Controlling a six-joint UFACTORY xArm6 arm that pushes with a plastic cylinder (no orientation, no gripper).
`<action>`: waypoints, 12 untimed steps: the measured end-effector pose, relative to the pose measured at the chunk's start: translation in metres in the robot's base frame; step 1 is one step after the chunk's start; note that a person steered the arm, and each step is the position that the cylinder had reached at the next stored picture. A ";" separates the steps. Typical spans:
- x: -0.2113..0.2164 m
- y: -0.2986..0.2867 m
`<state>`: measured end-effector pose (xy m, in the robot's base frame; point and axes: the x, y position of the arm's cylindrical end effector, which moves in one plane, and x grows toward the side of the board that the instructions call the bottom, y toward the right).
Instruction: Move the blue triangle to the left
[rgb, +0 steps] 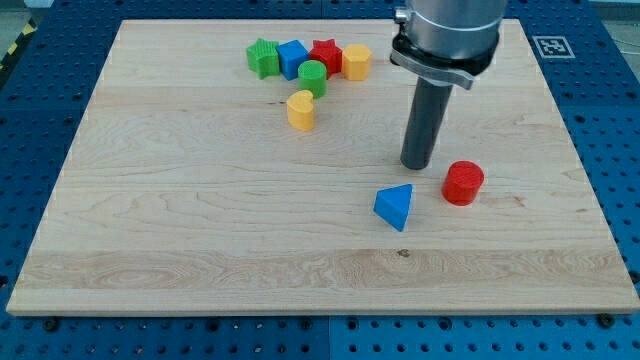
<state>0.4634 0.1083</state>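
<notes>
Rod over wooden board (200, 230): my tip (416, 166), gripping nothing, stands just above the blue triangle (394, 206), toward the bottom-right corner, a red cylinder (463, 183) beside it. Near the top edge cluster green star (263, 57), blue cube (291, 59), red star (326, 53), yellow hexagon (356, 61), green cylinder (312, 77), yellow heart (300, 110). The arm's top is cut off.

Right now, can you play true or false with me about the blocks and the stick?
1. My tip sits above the blue triangle in the view, not touching it. True.
2. The red cylinder is left of the blue triangle. False: it is to its right.
3. The green star is in the cluster near the view's top. True.
4. The yellow heart touches the blue triangle. False: they are far apart.
</notes>
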 end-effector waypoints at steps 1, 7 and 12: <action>0.013 0.014; 0.070 -0.020; 0.067 -0.045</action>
<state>0.5308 0.0635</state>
